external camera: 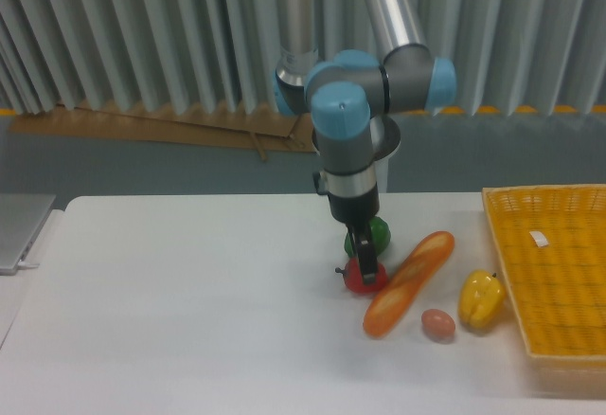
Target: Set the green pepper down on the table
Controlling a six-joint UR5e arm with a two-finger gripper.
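Our claw [365, 265] hangs well above the desk, in front of the green pepper [376, 234] in view. We cannot tell its grip; next we lift away.

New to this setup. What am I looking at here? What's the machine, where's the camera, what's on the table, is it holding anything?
It is one robot arm with a two-finger gripper, filmed by a fixed camera facing the white table. The gripper is up in the air above the table: a green pepper behind it in view and a red pepper well below its tips. Whether it grips anything cannot be told. Nearby lie a bread loaf, an egg, a yellow pepper, and a yellow basket at right.
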